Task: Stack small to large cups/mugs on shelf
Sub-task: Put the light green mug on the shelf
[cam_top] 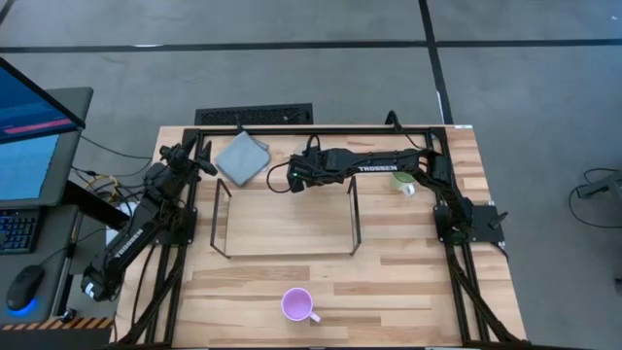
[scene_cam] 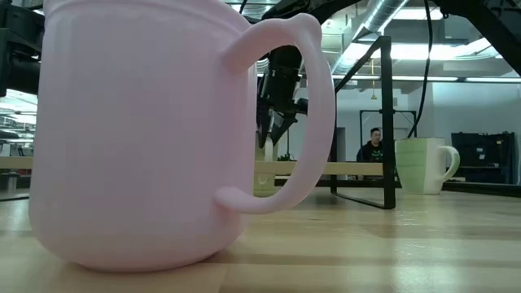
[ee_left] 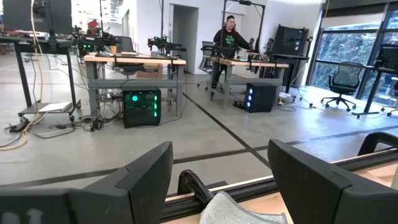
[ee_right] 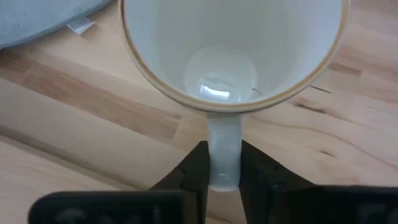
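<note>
A cream-white mug stands upright on the table just behind the wire shelf, next to the grey cloth. My right gripper is shut on it and hides most of it in the high view. The olive green mug stands on the table by the shelf's far right corner. A light purple mug stands near the table's front edge and fills the low view. My left gripper waits open at the far left, pointing level over the cloth's edge. My right gripper pinches the cream-white mug's handle between its two fingers, one on each side of the loop. The fingers slant steeply down from the table's right side. The mug stands upright with its base on the table, its mouth open to the wrist view.
The shelf's thin wire uprights stand at its left and right ends. The black table frame runs along the far edge. A person stands at a bench in the room beyond. Bare wood lies between the shelf and the purple mug.
</note>
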